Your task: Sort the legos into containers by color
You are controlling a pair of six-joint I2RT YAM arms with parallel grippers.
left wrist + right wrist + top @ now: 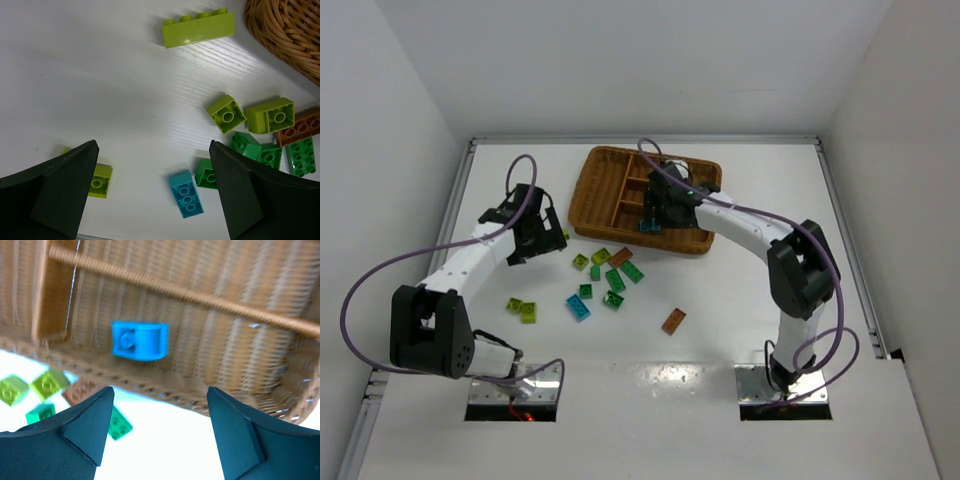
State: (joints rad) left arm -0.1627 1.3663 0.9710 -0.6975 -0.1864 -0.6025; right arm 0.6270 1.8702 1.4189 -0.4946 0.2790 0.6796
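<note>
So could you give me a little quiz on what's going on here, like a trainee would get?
1. True or false: the blue brick lies inside the wicker tray.
2. The left gripper is: A open and empty, B shut on a brick, C shut on nothing.
3. Fill in: the right gripper hangs open over the ____.
Key: 1 true; 2 A; 3 tray.
</note>
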